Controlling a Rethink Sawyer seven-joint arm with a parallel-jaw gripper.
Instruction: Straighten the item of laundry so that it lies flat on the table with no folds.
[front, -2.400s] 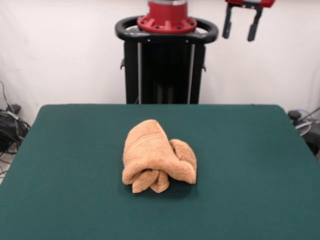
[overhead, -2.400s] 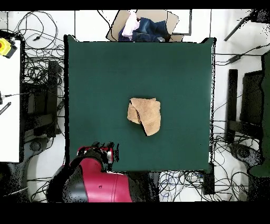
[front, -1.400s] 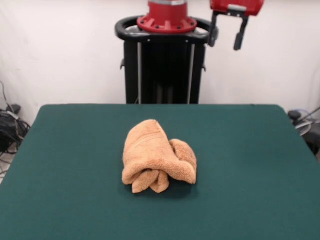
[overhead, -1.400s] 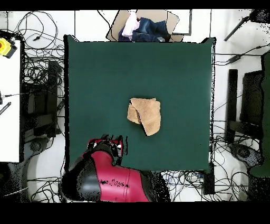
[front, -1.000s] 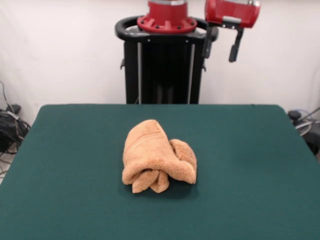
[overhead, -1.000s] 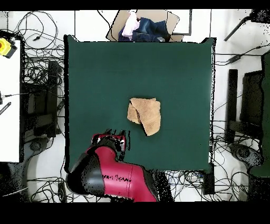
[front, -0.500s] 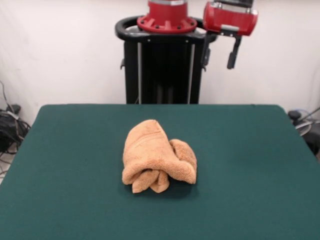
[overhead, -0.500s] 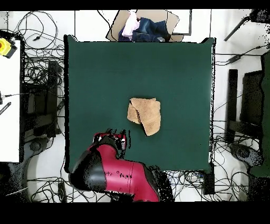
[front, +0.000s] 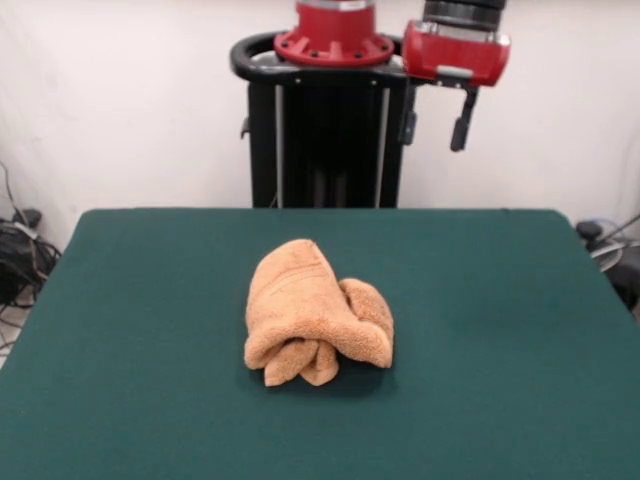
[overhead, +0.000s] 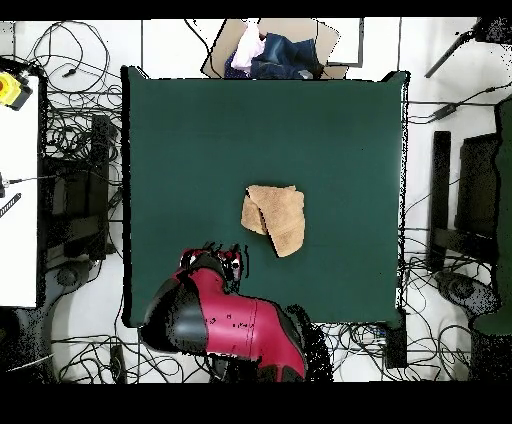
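Note:
The orange-tan towel (front: 315, 315) lies crumpled in a folded heap near the middle of the green table (front: 500, 330). It also shows in the overhead view (overhead: 275, 218) on the table (overhead: 200, 150). My gripper (front: 433, 120) hangs open and empty high above the table's far edge, behind and to the right of the towel. In the overhead view the gripper (overhead: 215, 258) is over the table's near edge, below and left of the towel, apart from it.
The robot's black pedestal (front: 330, 130) stands behind the table. A cardboard box of clothes (overhead: 270, 50) sits past the table's far edge. Cables lie on the floor around the table, and a white bench (overhead: 18, 190) stands at the left.
The arm has swung in from the side, bringing the gripper lower and closer to the table's middle. The towel has not moved.

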